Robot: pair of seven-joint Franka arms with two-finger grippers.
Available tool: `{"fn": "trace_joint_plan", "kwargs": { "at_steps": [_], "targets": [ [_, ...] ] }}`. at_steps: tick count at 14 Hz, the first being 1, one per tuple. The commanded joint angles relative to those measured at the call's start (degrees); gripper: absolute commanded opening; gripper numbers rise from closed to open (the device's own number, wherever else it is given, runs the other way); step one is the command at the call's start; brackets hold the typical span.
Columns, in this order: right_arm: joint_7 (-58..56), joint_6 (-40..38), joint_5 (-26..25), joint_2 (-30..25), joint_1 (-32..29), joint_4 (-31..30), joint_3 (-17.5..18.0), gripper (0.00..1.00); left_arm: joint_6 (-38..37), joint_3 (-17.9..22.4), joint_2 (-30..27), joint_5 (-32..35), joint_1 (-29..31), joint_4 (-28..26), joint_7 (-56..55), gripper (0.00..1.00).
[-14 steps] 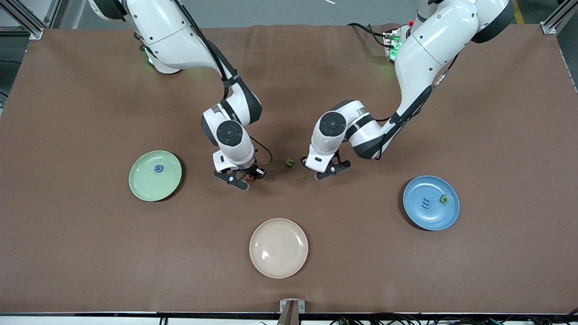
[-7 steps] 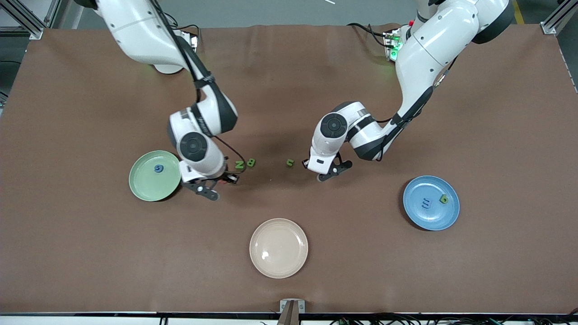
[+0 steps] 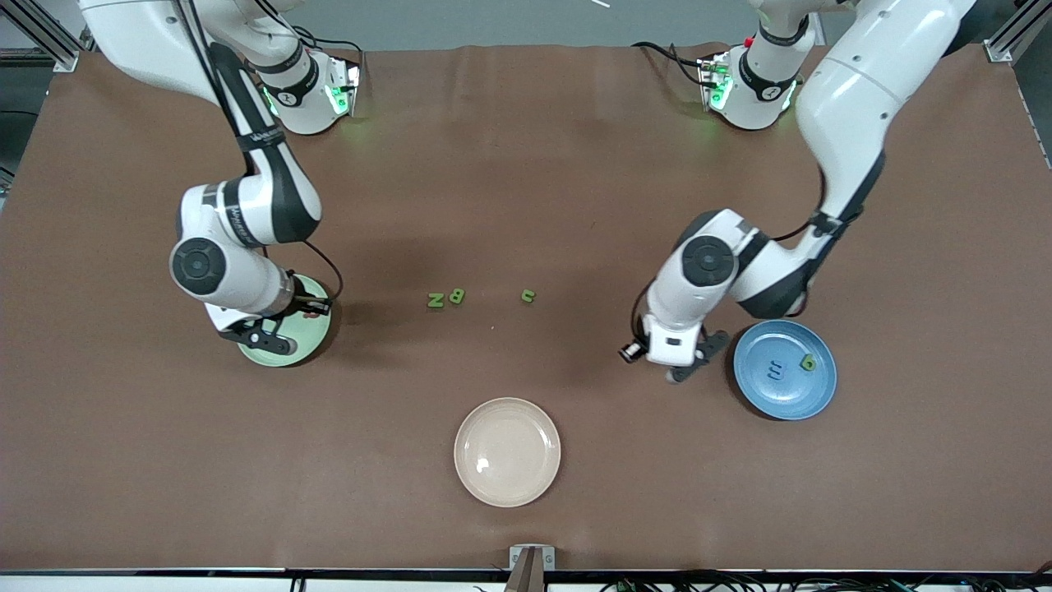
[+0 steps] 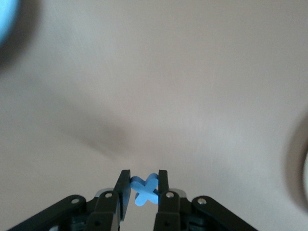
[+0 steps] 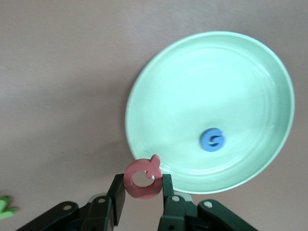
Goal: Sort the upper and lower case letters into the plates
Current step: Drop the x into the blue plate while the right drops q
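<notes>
Your left gripper (image 4: 143, 188) is clamped on a light blue cross-shaped letter (image 4: 144, 188), pinched between both fingers, and it hangs over bare brown table (image 3: 526, 164) just beside the blue plate (image 3: 785, 380), on the side toward the middle of the table. In the front view you can make out that gripper (image 3: 674, 362) under its white wrist, with the plate's rim close by.

Your right gripper (image 5: 140, 192) is clamped on a pink ring-shaped letter (image 5: 142, 179) with a small tail, and it hangs over the edge of the pale green plate (image 5: 269, 72). From the front view you see that gripper (image 3: 271, 329) and much of its wrist covering most of that plate (image 3: 316, 329).

Look into the green plate and you find one blue letter (image 5: 212, 139), curled like a G, lying flat inside it. The blue plate holds a dark blue letter (image 3: 774, 372) near its middle and a small green letter (image 3: 809, 362) closer to its rim.

Between the two plates, three green letters remain on the table: two (image 3: 436, 299) (image 3: 457, 295) just beside each other, and a third (image 3: 528, 295) a little apart toward the left arm's end. The cream-beige plate (image 3: 507, 451) sits nearer to the front camera than those letters, and you see nothing in it.
</notes>
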Motion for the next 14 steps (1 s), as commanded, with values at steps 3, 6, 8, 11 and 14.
{"fn": "trace_joint_plan", "kwargs": {
  "at_steps": [3, 6, 8, 11, 14],
  "targets": [
    [-2.0, 9.2, -0.3, -2.4, -2.5, -8.7, 1.2, 0.0, -0.6, -0.1, -2.6, 1.0, 9.1, -1.8, 12.2, 0.01],
    [-5.5, 12.6, -0.2, -2.2, -4.9, -10.4, 1.2, 0.0, -0.6, -0.1, -1.7, 1.5, 15.3, -2.5, 21.3, 0.01],
    [-5.6, 14.2, -0.2, -1.7, -5.0, -10.7, 1.2, 0.0, -0.6, -0.1, -1.9, 2.2, 18.9, -4.6, 25.3, 0.04],
    [-5.6, 16.9, -0.2, 0.4, -5.0, -10.7, 1.3, 0.0, -0.4, -0.2, -2.0, 3.7, 21.7, -7.5, 26.8, 0.23],
    [-5.6, 18.1, -0.2, 1.9, -4.9, -10.6, 1.3, 0.02, -0.6, -0.2, -3.8, 3.7, 21.9, -9.6, 26.6, 0.99]
  ]
}}
